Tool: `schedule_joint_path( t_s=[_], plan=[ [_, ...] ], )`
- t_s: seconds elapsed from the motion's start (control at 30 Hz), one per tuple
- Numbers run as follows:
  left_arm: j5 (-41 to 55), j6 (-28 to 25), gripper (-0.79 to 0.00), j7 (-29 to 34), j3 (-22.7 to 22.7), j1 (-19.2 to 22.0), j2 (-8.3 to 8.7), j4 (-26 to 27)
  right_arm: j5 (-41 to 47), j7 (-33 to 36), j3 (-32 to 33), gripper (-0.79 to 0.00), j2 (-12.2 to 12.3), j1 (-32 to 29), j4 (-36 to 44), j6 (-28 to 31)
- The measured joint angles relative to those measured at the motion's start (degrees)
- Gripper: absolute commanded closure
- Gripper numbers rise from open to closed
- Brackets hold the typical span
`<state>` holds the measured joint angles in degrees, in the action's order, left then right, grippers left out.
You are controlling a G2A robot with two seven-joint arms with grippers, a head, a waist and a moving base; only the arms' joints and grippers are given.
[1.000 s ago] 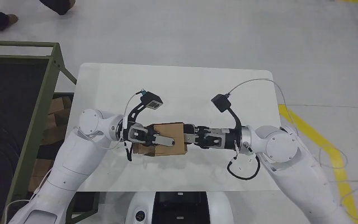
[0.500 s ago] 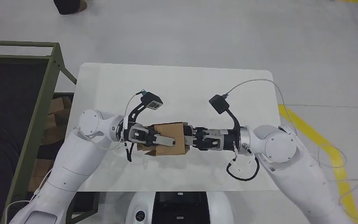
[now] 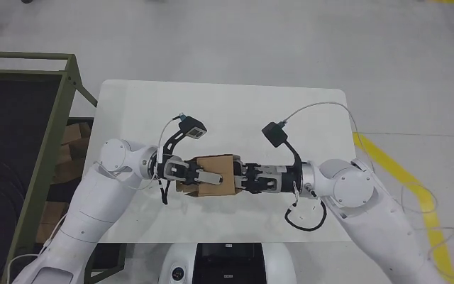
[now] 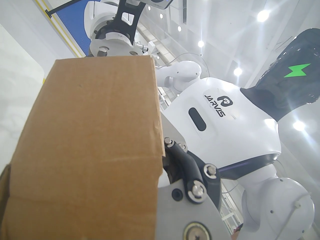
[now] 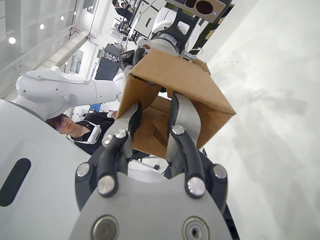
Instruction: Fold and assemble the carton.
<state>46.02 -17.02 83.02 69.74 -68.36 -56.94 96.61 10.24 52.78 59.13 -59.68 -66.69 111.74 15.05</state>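
Closest in, over the near part of the white table (image 3: 213, 106): a brown cardboard carton (image 3: 216, 170), taken from both ends. At one end, left end effector (image 3: 201, 175) clenched on a carton wall, one silver finger lying across the top panel, its partner hidden behind cardboard. At the other end, right end effector (image 5: 156, 102) released, fingers (image 5: 183, 116) parted and poked into the carton's open mouth, apparently bracing the walls from inside.

Looks roughly midway through the job. Done: body popped up from flat into a squared tube, corners sharp, walls upright. Left to do, by the look of it: turning in and closing the end flaps. Mouth at the right end effector wide open, inner flaps only partly folded; at the opposite end, loose flaps (image 3: 181, 189) sticking out under the left wrist.

Carton held well above the table. Hard to make out: fold state of the end covered by the left wrist; the underside altogether.

Farther off, beside the table: a green-framed cart (image 3: 74, 78) holding flat cardboard pieces (image 3: 71, 149).
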Motion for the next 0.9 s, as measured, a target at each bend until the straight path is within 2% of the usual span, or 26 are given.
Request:
schedule_joint_path(
  t_s=[0.73, 0.8, 0.83, 0.87, 0.9],
  plan=[
    [-0.1, 0.2, 0.000, 0.0, 0.8, -0.5, -0.14, -0.1, 3.5, -0.6, 10.5, -0.342, 1.8, -9.4, 2.2, 6.2],
    [-0.2, 0.3, 0.000, -0.1, 0.9, -0.4, -0.16, -0.1, 3.8, -1.1, 11.1, -0.416, 1.9, -10.1, 2.5, 6.8],
    [-0.4, 0.4, 0.000, -0.2, 0.9, -0.4, -0.16, -0.2, 3.7, -1.4, 11.3, -0.520, 1.9, -10.5, 2.7, 7.2],
    [-0.8, 0.6, 0.000, -0.6, 0.9, -0.4, -0.16, -0.2, 3.3, -1.9, 11.6, -0.739, 2.0, -10.9, 2.9, 7.8],
    [-1.1, 0.8, 0.000, -0.8, 1.0, -0.3, -0.15, 0.0, 2.8, -2.2, 11.9, -0.785, 2.0, -11.1, 3.0, 8.4]
  ],
)
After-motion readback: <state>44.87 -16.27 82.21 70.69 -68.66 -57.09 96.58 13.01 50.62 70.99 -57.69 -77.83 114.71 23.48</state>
